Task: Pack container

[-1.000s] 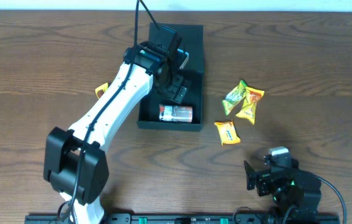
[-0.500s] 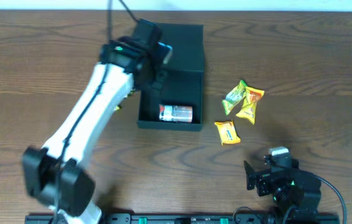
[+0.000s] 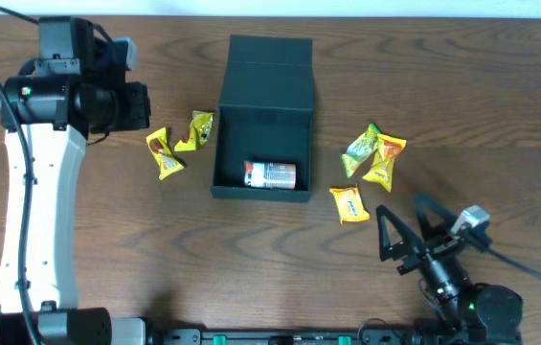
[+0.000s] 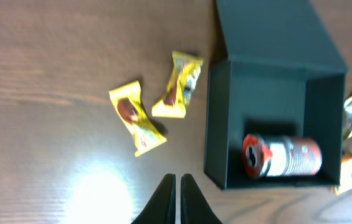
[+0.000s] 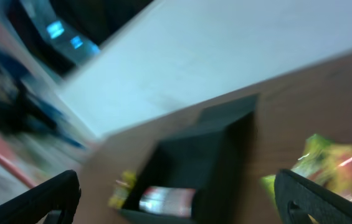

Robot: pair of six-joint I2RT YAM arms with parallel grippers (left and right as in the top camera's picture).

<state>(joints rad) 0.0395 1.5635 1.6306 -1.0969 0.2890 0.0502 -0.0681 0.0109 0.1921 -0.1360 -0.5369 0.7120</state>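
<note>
A dark teal-green square rigid container (image 3: 263, 132) stands on the brown wooden table (image 3: 500, 86), a little toward 12 o'clock from the table's middle in the overhead view, with its hinged flap lid (image 3: 270, 65) thrown back flat at its 12 o'clock side. Inside, a small red cylindrical can (image 3: 270, 173) lies on its side against the 6 o'clock wall. Two yellow snack packets (image 3: 163, 153) lie on the table at the container's 9 o'clock, the nearer one just beside the wall, neither touching it. At 3 o'clock a small heap of green and orange packets (image 3: 373, 153) lies near the box, and a single orange packet (image 3: 349, 203) sits at 4 o'clock. The left end effector (image 4: 177, 182) hangs above bare table at about 9 o'clock of the container, its fingers pressed together on nothing. The right end effector (image 3: 406, 230) sits at 5 o'clock, well apart from the box, fingers spread wide and empty.
</note>
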